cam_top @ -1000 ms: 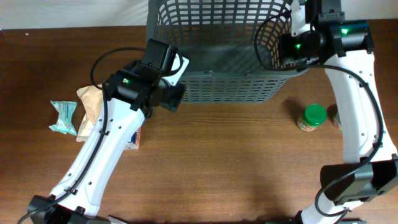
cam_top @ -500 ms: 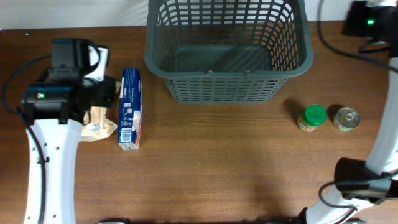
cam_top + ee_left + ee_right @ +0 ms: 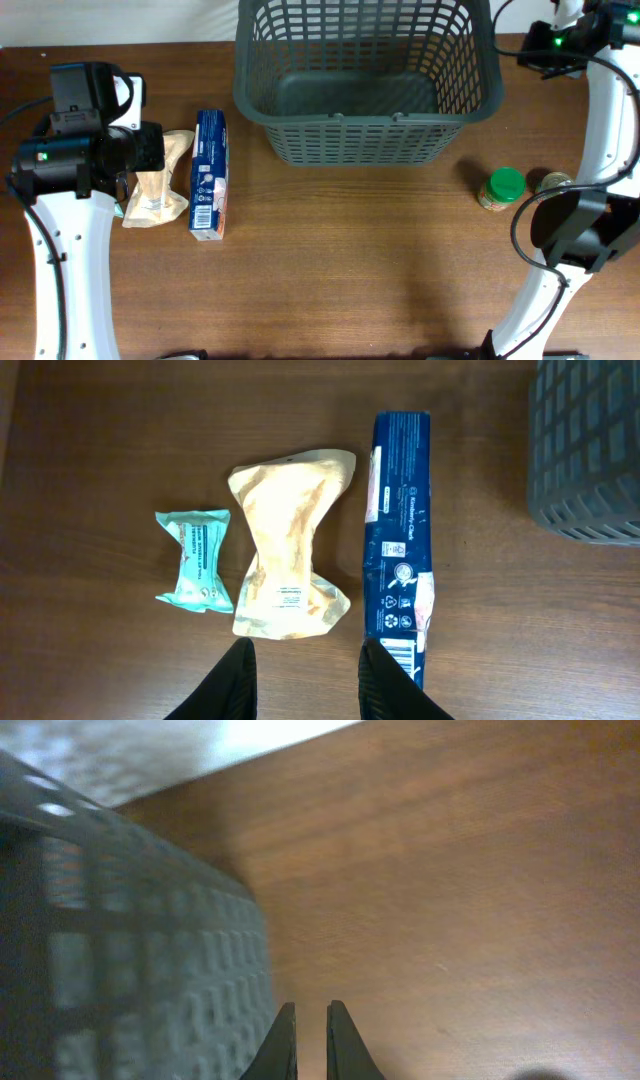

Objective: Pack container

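Observation:
The dark gray slotted basket (image 3: 365, 135) stands empty at the back centre of the table. My left gripper (image 3: 308, 680) is open and empty above a tan pouch (image 3: 290, 545). A small teal packet (image 3: 195, 558) lies left of the pouch and a long blue box (image 3: 402, 550) lies right of it. The basket's corner (image 3: 590, 450) shows at the far right of the left wrist view. My right gripper (image 3: 308, 1045) is shut and empty, above the table just outside the basket's wall (image 3: 130, 950).
In the overhead view the blue box (image 3: 208, 172) and tan pouch (image 3: 160, 185) lie left of the basket, beside my left arm (image 3: 90, 150). A green-lidded jar (image 3: 500, 188) and a can (image 3: 553, 183) stand right of the basket. My right arm (image 3: 610, 120) partly covers the can.
Both arms have drawn away from the basket, the left arm to the far left over the pouch, the right arm to the back right corner. The blue box is now uncovered.

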